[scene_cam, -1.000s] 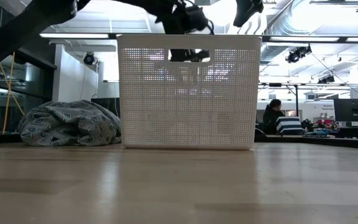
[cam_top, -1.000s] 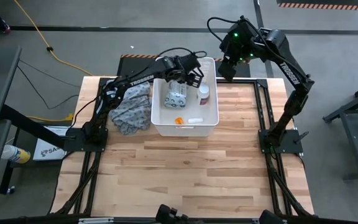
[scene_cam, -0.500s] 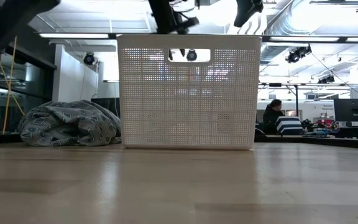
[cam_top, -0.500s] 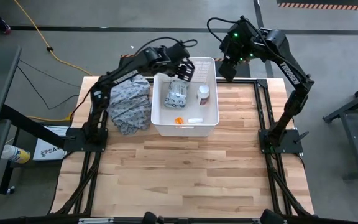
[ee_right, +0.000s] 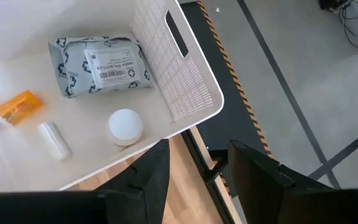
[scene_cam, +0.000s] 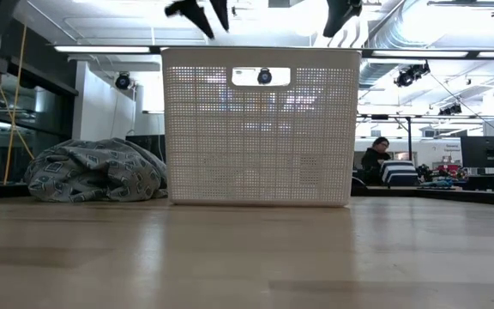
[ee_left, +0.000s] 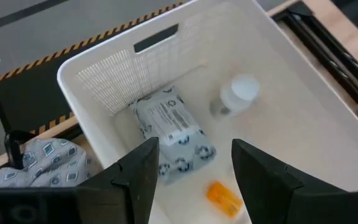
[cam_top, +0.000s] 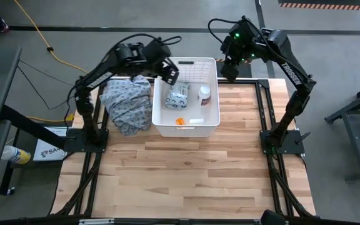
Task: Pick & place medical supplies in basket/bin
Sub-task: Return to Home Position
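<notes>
- The bin (cam_top: 186, 130) stands on the desk (cam_top: 186, 172) at the middle of the far edge, with the handle slots in its near and far walls.
- The packet (cam_top: 178, 97) lies flat on the bin floor in the far left part, label side up.
- The bottle (cam_top: 205, 95) is in the bin just right of the packet, near the right wall and apart from the packet.
- The orange piece (cam_top: 179, 121) lies by the bin's near wall.
- The tube (cam_top: 196, 120) lies just right of the orange piece and does not touch it.
- The cloth (cam_top: 130, 103) lies crumpled on the desk toward the far left corner, against the bin's left wall.
- The left hand (ee_left: 194, 144) hangs in the air above the bin's far left corner, clear of the rim. Its fingers (ee_left: 138, 177) are spread apart and hold nothing.
- The right hand (ee_right: 197, 144) hangs raised beyond the desk's far edge, just past the bin's far right corner. Its fingers are also spread and hold nothing.
- In the low view both hands show only at the top, above the bin's rim.
- A person (scene_cam: 376, 160) sits in the room far behind the desk, to the right of the bin.
</notes>
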Motion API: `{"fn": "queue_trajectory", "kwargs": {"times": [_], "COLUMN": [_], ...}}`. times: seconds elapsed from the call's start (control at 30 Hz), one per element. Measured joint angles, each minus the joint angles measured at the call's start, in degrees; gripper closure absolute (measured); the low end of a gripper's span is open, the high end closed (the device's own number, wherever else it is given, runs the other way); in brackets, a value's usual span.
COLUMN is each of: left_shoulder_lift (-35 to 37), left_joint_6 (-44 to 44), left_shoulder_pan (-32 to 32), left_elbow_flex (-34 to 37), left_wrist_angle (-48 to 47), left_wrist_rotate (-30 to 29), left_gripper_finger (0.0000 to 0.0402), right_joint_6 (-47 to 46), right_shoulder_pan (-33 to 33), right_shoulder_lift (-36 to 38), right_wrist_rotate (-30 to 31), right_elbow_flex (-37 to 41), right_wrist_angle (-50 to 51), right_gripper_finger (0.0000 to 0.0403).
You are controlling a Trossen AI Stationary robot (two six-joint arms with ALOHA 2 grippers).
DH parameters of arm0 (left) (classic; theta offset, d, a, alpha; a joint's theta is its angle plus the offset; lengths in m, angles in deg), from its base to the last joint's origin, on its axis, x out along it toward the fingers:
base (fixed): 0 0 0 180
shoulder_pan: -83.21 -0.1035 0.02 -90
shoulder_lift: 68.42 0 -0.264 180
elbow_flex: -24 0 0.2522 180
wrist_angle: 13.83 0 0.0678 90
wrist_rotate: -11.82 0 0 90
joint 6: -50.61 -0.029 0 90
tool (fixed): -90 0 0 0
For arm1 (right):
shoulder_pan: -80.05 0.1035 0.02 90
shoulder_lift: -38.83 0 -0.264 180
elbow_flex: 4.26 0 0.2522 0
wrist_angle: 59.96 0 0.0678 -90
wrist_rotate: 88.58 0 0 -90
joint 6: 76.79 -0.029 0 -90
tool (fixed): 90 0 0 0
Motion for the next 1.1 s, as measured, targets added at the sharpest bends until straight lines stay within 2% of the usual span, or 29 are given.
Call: {"fn": "queue_trajectory", "kwargs": {"times": [0.17, 0.4, 0.57, 0.7, 0.9, 1.1], "left_shoulder_lift": [4.8, 11.8, 16.1, 19.0, 22.8, 26.0], "left_joint_6": [-2.7, -2.5, -3.0, -3.9, -5.7, -6.7], "left_shoulder_pan": [3.2, 10.1, 17.1, 22.7, 30.6, 37.4], "left_elbow_flex": [0.0, 0.0, 0.0, 0.1, 0.1, 1.0], "left_wrist_angle": [-2.4, -8.7, -9.0, -8.9, -8.9, -8.8], "left_wrist_rotate": [-0.5, -0.8, -1.8, -2.8, -3.4, -6.1], "left_gripper_finger": [0.0169, 0.017, 0.0169, 0.0169, 0.0169, 0.0169], "right_joint_6": [0.3, 0.0, -2.9, -3.2, -3.4, -8.5], "right_shoulder_pan": [0.0, 0.0, 0.0, 0.0, 0.0, 0.0], "right_shoulder_lift": [0.0, 0.0, 0.0, 0.0, 0.0, 0.0], "right_wrist_rotate": [0.8, 8.7, 8.9, 3.6, -9.7, -22.1], "right_elbow_flex": [0.0, 0.0, 0.0, 0.0, 0.0, 0.0], "right_wrist_angle": [-0.2, -0.3, -0.3, 0.0, 2.2, 0.8], "right_gripper_finger": [0.0244, 0.024, 0.0246, 0.0245, 0.0239, 0.0239]}}
